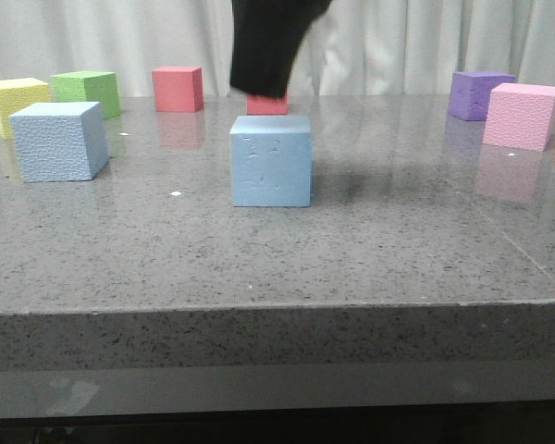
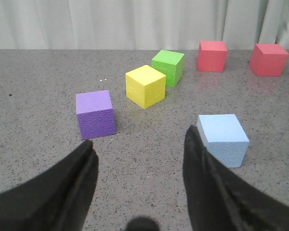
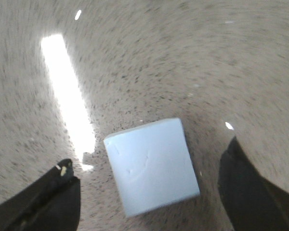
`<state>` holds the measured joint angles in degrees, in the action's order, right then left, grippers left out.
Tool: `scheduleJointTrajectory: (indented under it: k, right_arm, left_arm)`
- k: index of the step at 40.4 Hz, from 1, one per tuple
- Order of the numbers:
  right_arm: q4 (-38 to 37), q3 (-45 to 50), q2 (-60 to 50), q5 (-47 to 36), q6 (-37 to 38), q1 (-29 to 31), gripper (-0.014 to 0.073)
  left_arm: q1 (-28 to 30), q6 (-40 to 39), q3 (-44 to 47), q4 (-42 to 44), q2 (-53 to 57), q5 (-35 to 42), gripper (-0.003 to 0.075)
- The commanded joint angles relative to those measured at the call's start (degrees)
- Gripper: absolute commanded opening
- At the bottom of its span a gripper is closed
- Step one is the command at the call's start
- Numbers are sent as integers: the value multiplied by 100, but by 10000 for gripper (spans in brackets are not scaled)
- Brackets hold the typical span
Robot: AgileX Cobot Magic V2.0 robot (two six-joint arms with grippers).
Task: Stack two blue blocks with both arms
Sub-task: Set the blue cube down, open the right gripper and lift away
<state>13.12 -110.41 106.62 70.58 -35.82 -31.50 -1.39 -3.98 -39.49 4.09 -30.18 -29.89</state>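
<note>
One blue block (image 1: 271, 162) stands at the middle of the table. My right gripper (image 1: 262, 83), a blurred black shape, hangs just above and behind it. In the right wrist view this block (image 3: 151, 166) lies below the open right gripper (image 3: 149, 155), with one finger (image 3: 62, 192) on each side and clear of it. The second blue block (image 1: 58, 141) stands at the left. In the left wrist view it (image 2: 223, 139) sits just beyond the outer side of one finger (image 2: 202, 163). My left gripper (image 2: 139, 137) is open and empty over bare table.
Yellow (image 1: 16, 102), green (image 1: 88, 91) and red (image 1: 178, 89) cubes stand at the back left, and another red cube (image 1: 266, 104) behind the middle block. Purple (image 1: 479, 94) and pink (image 1: 522, 115) cubes are at the back right. A purple cube (image 2: 95, 114) lies ahead of the left gripper.
</note>
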Motion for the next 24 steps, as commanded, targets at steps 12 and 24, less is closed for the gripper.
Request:
scheduleJointTrajectory:
  k: [12,24]
  right_arm:
    - [-465,1204,-2084,-311,2232,29,594]
    - [-453,3399,-3782,-1350,2452,243,594]
  left_arm:
    - [-2,-29,-185,26,-51,430,384]
    - [-2,-29,-185,26,-51,430,384]
